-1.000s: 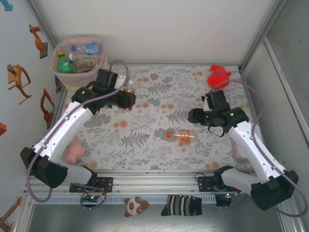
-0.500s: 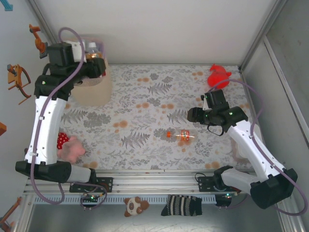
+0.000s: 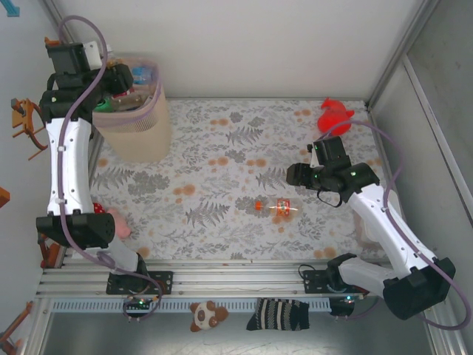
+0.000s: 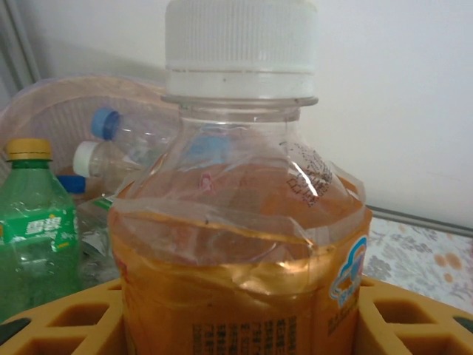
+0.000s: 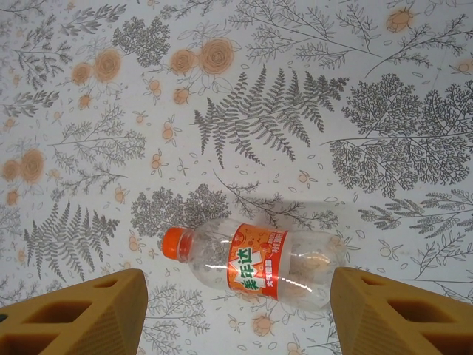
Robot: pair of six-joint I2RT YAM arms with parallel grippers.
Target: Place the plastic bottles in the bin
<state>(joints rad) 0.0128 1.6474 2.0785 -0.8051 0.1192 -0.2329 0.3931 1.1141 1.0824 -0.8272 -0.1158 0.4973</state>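
left wrist view: the left tool [image 4: 236, 325] pinches a white-capped bottle [image 4: 240, 214] over the bin [image 4: 63, 100], while the right tool [image 5: 238, 310], spread, hangs above an orange-capped bottle [image 5: 255, 266] lying finger-to-finger on the tabletop [image 5: 355, 133].

Your tabletop [image 3: 236, 126] wears a fern-and-flower print; beyond it stands a plain white wall [image 3: 244, 44], right of it a grey panel [image 3: 437, 89], along its near edge a metal rail [image 3: 236, 275].
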